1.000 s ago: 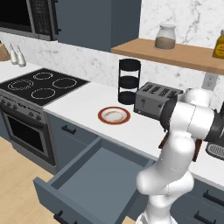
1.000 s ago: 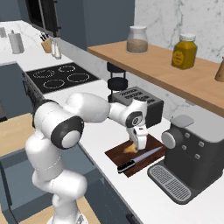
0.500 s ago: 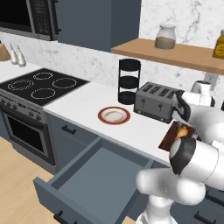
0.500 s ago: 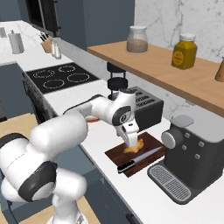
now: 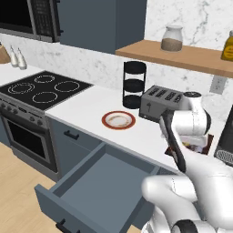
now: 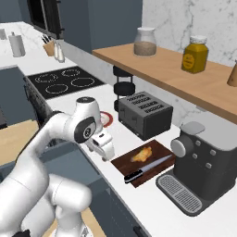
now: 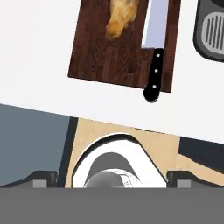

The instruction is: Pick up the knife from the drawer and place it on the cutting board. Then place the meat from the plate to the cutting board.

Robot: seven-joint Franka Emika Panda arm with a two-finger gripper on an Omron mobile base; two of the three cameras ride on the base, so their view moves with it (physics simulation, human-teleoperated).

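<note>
On the cutting board (image 6: 144, 161) both things of the task now lie: the meat (image 6: 141, 154) near the middle, and the knife (image 6: 147, 169) along the edge toward the coffee machine (image 6: 203, 169), its black handle reaching a little over the board's corner, as the hand view shows. The plate (image 5: 118, 120) beside the toaster (image 6: 144, 113) is bare, and the drawer (image 5: 95, 191) stands pulled out with nothing visible inside. So I judge the placing is done, and the step in hand is only to bring the arm away cleanly.

Your gripper (image 6: 102, 147) hangs near the counter's front edge, apart from the board, with its jaws spread wide and nothing between them. Keep them so; there is no reason to close while you retreat.

To do this well, lift first and travel sideways afterwards, so the fingers cannot sweep across the board. The overhanging knife handle is the weak point: a light touch could turn the knife or push it off. The meat is small and rounded and may roll if the board is bumped.

Mind also the open drawer below you. Bring the elbow back over it, not down into it, and keep away from the toaster at the board's far side.
</note>
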